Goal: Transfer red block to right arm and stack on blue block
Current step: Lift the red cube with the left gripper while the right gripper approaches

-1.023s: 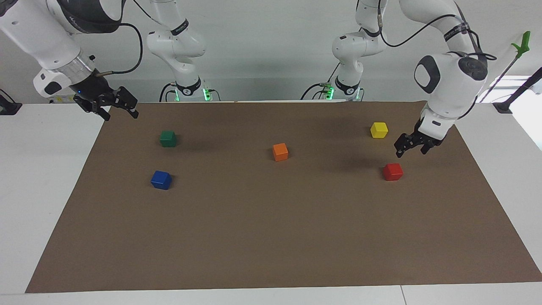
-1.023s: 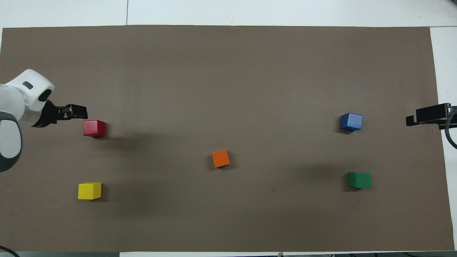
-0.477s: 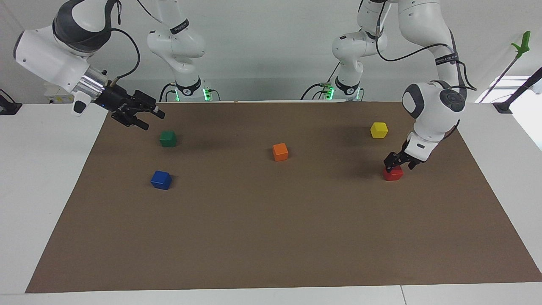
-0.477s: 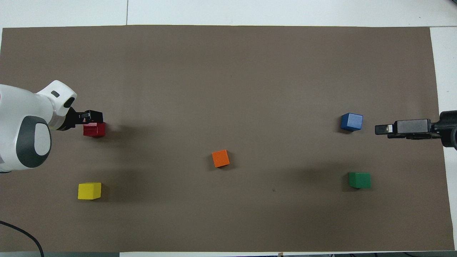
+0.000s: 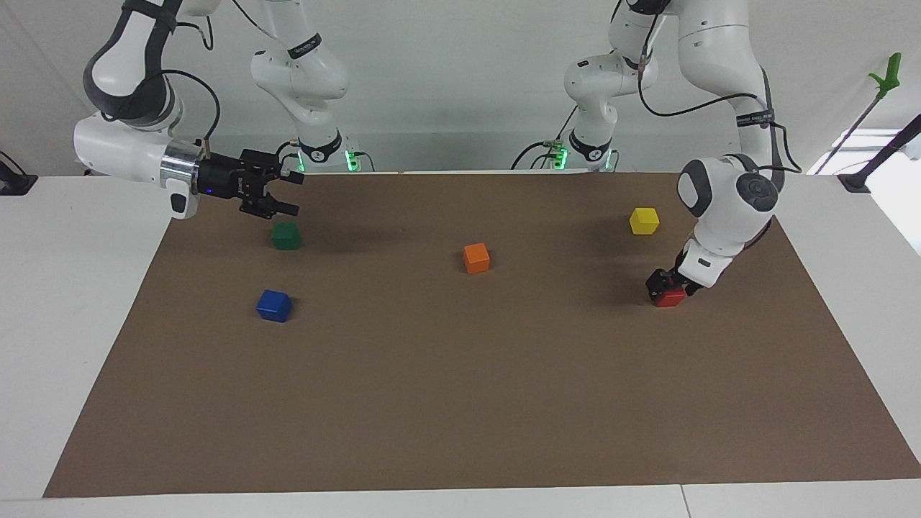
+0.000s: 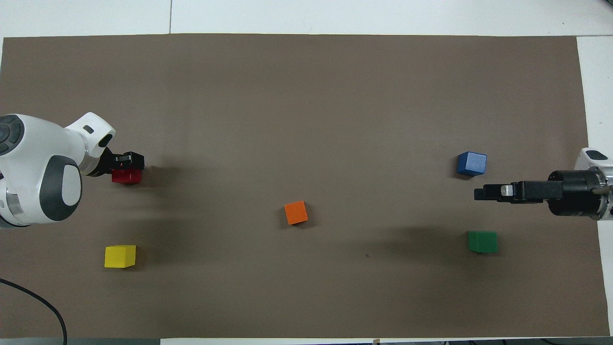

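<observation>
A wide brown mat (image 5: pixel 460 403) covers a white table, with two white robot arms reaching over it from their end.

The red block (image 5: pixel 670 296) is a small glossy red cube with crisp edges, the same size as the other coloured cubes. It sits flat on the mat toward the left arm's end of the table, farther from the robots than the yellow cube (image 5: pixel 644 220). Most of its top is covered by black gripper parts, so only its lower faces show as a bright red patch.

The left gripper (image 5: pixel 665 282) is down at the red block, its black fingers set on either side of the cube. Whether they have clamped it or only bracket it cannot be told from here. The cube rests on the mat.

The right gripper (image 5: pixel 282 193) hangs in the air with its fingers spread apart and nothing between them, high above the mat between the blue and dark green cubes, with a small blue light on its wrist.

The blue block (image 5: pixel 274 305), a deep-blue cube, lies on the mat at the right arm's end, farther from the robots than the green one. An orange cube (image 5: pixel 476 257) sits near the middle of the mat.
</observation>
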### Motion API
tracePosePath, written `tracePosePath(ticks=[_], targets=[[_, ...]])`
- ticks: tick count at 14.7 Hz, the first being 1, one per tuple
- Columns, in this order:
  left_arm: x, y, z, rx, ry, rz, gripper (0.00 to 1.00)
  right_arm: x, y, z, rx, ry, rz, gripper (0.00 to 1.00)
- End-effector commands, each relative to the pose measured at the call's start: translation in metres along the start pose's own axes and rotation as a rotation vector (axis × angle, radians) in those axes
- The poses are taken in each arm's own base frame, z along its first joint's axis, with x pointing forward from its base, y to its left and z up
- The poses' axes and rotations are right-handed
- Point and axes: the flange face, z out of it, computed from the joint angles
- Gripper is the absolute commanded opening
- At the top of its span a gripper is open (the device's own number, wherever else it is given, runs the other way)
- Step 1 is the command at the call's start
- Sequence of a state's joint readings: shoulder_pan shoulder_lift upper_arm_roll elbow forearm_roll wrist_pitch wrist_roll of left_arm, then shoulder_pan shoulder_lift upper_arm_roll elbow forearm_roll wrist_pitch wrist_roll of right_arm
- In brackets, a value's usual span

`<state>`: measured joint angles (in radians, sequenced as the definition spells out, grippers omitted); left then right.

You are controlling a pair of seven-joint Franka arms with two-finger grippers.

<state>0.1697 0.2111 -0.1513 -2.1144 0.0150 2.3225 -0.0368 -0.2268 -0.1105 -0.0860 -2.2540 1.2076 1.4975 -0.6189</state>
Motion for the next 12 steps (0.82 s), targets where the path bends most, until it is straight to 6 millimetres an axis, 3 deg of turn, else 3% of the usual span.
tracePosePath(ticks=[1, 2, 3, 5, 7, 10, 12], targets=[[0.000, -0.006, 0.001, 0.012, 0.005, -0.010, 0.24, -0.008, 0.018, 0.021, 0.177, 0.002, -0.005, 1.00], [0.000, -0.006, 0.000, 0.012, 0.004, -0.029, 0.06, -0.010, 0.018, 0.037, 0.254, -0.010, 0.008, 1.00], [0.000, -0.006, -0.001, 0.012, 0.001, -0.036, 0.00, -0.012, 0.021, 0.046, 0.330, -0.006, 0.028, 1.00], [0.003, -0.005, -0.013, 0.006, -0.026, -0.058, 0.00, -0.012, 0.022, 0.073, 0.493, -0.012, 0.065, 1.00], [0.008, 0.006, -0.038, 0.015, -0.082, -0.147, 0.00, -0.010, 0.031, 0.104, 0.656, -0.016, 0.114, 1.00], [0.001, 0.046, -0.076, 0.010, -0.154, -0.242, 0.00, -0.011, 0.018, 0.144, 0.790, -0.002, 0.143, 1.00], [-0.014, 0.065, -0.119, -0.109, -0.190, -0.395, 0.00, -0.007, 0.014, 0.161, 0.827, 0.006, 0.184, 1.00]])
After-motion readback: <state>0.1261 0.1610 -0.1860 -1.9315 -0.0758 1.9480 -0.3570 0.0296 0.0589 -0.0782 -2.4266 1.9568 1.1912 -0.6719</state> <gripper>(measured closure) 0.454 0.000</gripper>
